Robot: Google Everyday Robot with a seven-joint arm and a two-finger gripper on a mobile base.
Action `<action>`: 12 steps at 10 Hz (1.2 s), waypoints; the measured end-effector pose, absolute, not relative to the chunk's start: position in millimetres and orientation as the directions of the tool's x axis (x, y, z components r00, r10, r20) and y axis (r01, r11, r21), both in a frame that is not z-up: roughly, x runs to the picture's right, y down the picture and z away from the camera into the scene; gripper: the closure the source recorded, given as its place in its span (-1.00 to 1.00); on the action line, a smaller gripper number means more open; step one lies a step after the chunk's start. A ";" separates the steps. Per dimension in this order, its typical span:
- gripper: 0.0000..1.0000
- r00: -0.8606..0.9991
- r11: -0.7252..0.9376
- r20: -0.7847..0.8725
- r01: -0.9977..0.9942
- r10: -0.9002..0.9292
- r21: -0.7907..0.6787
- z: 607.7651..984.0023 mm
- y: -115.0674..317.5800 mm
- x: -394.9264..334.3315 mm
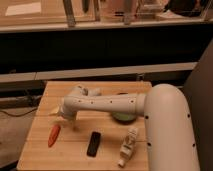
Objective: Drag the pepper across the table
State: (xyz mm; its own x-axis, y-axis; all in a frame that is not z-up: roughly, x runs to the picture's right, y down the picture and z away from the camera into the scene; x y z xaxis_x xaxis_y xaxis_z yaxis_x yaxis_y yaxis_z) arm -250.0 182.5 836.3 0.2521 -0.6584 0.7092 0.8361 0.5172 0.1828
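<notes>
The pepper [53,135] is a small orange-red tapered piece lying near the front left of the light-wood table [45,152]. My white arm reaches in from the right across the table. My gripper [61,115] points down at the left side, just behind and a little right of the pepper's upper end. Whether it touches the pepper does not show.
A black rectangular bar [93,143] lies right of the pepper. A white bottle [128,147] lies on its side at the front right. A green round thing [122,117] sits partly under the arm. The table's left edge is close to the pepper.
</notes>
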 end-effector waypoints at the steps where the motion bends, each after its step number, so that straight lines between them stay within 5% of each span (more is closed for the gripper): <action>1: -0.60 0.250 0.531 0.729 0.828 -0.638 0.181 837.7 182.9 -250.2; 12: -0.60 0.203 0.532 0.798 0.830 -0.568 0.167 835.2 196.6 -270.7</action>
